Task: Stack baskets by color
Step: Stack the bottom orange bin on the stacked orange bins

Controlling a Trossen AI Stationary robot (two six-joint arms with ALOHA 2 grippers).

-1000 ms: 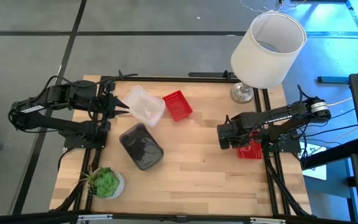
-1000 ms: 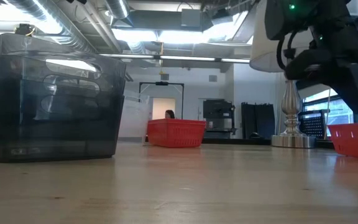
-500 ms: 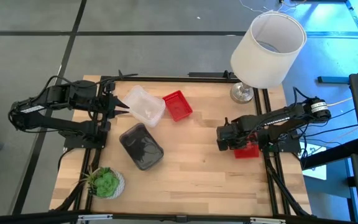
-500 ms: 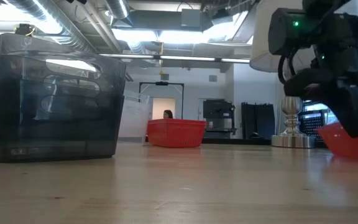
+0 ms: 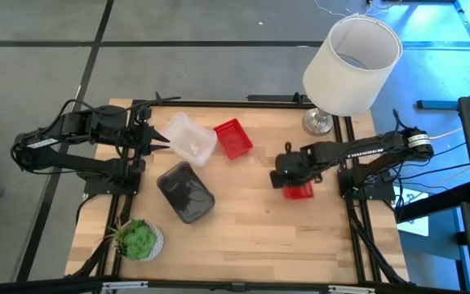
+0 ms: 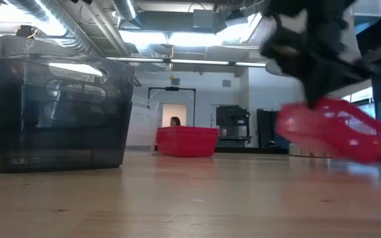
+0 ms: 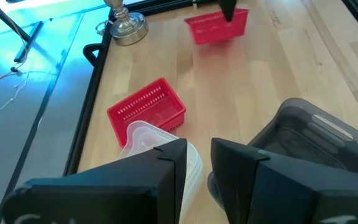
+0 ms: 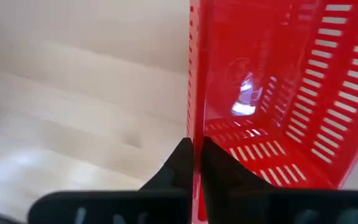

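Observation:
My right gripper [image 5: 290, 175] is shut on a red basket [image 5: 299, 190] over the right half of the table; the low view shows that basket [image 6: 336, 129] off the wood and tilted. A second red basket [image 5: 233, 137] rests on its base at the far middle, a clear basket [image 5: 191, 137] beside it, and a dark grey basket [image 5: 184, 190] nearer. At the table's left my left gripper [image 7: 197, 163] stands open next to the clear basket [image 7: 166, 143], touching nothing. My right gripper pinches one side wall of the red basket [image 8: 194, 118] at its rim, one finger inside the basket and one outside. The fingers [image 8: 180, 160] come from above, pointing steeply down. The basket hangs below them, lifted clear of the table and tilted.
A lamp with a white shade [image 5: 352, 64] stands at the far right corner, its metal foot [image 7: 124, 23] on the wood. A green potted plant [image 5: 139, 238] sits at the near left corner. Bare wood lies in the middle and along the near side.
My right gripper has shut on the wall of the red basket that lay at the table's right edge. It has risen and gone toward the table's left with it. The basket has come off the wood and tipped.

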